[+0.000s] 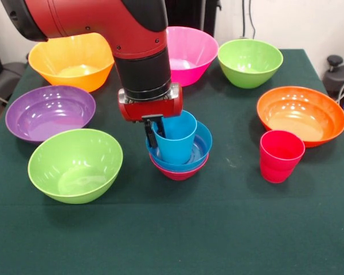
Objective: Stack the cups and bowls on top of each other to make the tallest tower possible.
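The light blue cup (pixel 176 137) stands upright inside the small blue bowl (pixel 202 148), which is nested in a small red bowl (pixel 180 172); together they form the tower at the table's middle. My gripper (pixel 155 133) comes down from above onto the cup's left rim, with one finger outside the wall and one inside, pinching it. The red-pink cup (pixel 281 156) stands alone to the right. Large bowls ring the tower: yellow-orange (pixel 71 63), pink (pixel 190 52), lime green (pixel 249 62), orange (pixel 301 114), purple (pixel 49 112) and another lime green (pixel 74 164).
The dark green table (pixel 178 229) has open cloth along its near side in front of the tower. The red and black arm (pixel 132 40) hides part of the pink and yellow-orange bowls. Dark equipment (pixel 338 74) sits off the table's right edge.
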Robot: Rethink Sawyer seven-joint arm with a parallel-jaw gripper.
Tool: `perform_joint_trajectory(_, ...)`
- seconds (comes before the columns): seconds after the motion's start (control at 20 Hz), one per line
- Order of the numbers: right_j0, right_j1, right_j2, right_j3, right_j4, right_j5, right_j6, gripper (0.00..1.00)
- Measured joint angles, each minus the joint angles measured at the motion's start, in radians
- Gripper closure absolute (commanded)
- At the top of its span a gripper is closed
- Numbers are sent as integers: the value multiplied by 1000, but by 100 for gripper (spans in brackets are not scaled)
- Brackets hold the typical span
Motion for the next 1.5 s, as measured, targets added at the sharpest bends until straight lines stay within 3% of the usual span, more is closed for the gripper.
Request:
perform_joint_trajectory(0.9, 0, 1, 3, -1, -4, 0, 0, 100)
perform_joint_trajectory(0.95, 0, 2, 3, 0, -5, 0, 0, 0)
perform_joint_trajectory(1.5, 0, 3, 3, -1, -9, 0, 0, 0)
